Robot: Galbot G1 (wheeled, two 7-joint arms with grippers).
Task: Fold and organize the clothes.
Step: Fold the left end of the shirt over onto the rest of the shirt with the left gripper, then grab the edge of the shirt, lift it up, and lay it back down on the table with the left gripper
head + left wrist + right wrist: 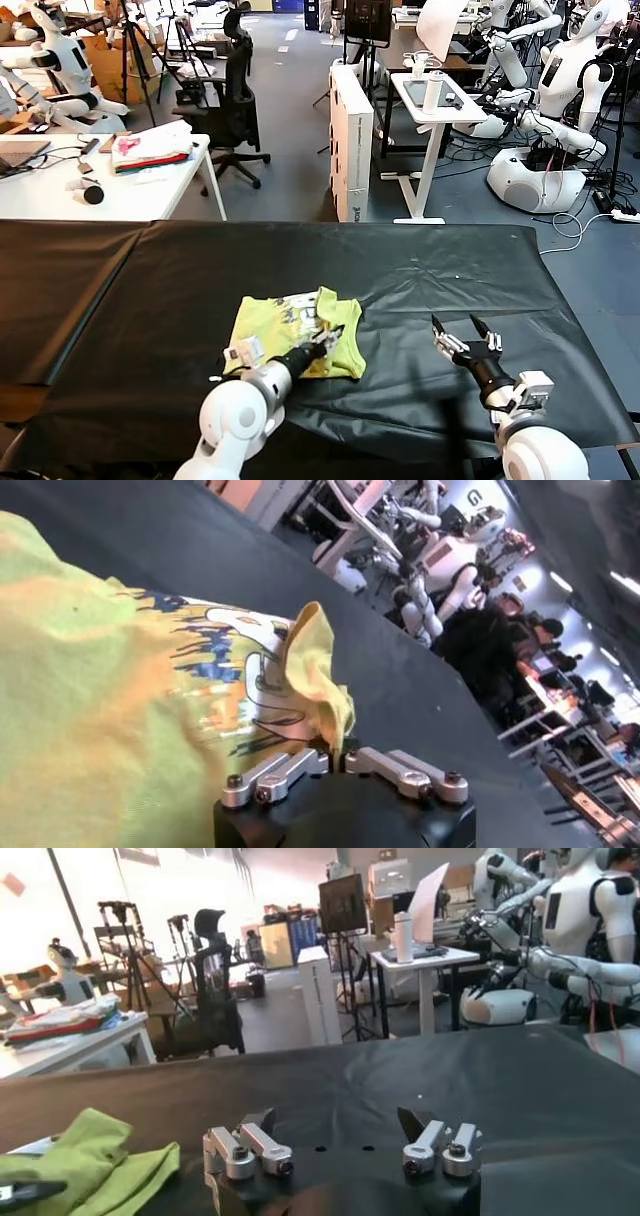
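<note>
Soft lime-yellow T-shirt folded, rumpled, on black-draped bench; left end effector half open; right end effector open.

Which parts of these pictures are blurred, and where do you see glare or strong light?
Left wrist view: the T-shirt up close is soft and blurred, and the background room too. Right wrist view: bright light washes out the upper left of the room; the right end effector is fairly sharp. Head view: even light, with faint sheen on the black table cover.
</note>
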